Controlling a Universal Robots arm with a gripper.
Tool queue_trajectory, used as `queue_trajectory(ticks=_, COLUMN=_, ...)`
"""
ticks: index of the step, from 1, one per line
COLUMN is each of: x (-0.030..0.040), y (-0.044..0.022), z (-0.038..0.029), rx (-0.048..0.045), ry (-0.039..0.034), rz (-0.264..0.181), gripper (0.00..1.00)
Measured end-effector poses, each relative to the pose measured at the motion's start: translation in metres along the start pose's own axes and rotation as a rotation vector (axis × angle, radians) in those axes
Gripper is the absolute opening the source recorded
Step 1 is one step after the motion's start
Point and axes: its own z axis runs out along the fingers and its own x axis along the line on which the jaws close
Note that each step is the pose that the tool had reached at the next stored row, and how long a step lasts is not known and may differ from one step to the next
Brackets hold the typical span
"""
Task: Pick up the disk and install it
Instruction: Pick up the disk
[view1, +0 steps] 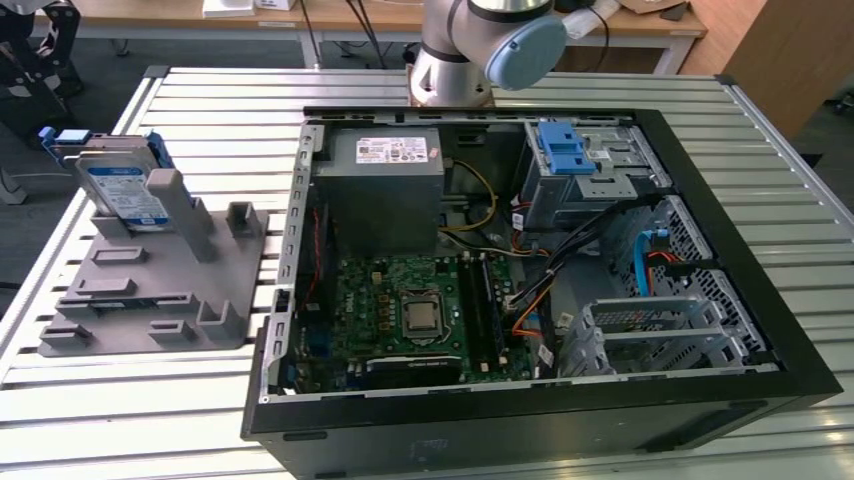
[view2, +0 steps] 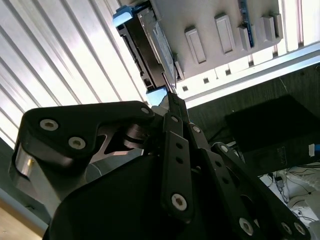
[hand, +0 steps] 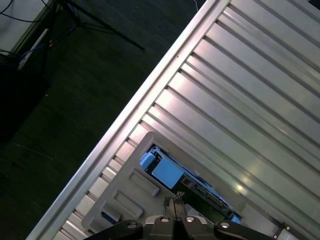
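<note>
Tool (hand: 173, 201) pressed together, empty, pointed at disk (view1: 123, 190).
Disk stands on edge in grey holder (view1: 160, 290) on tabletop (view1: 214, 100), at exterior view's left of computer case (view1: 534, 425). Judged stiff, fairly heavy, shock-sensitive: pinch across flat faces at free top edge.

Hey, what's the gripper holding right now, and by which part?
Nothing. The gripper is empty; the disk stands in the grey holder.

Bright overhead light; glare on slatted table (hand: 240, 125).
</note>
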Motion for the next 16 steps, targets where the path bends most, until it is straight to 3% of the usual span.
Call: queue_trajectory(ticks=16, x=0.0000, y=0.0000, z=0.0000, rx=-0.0013, ry=0.0032, rz=-0.072, gripper=0.11)
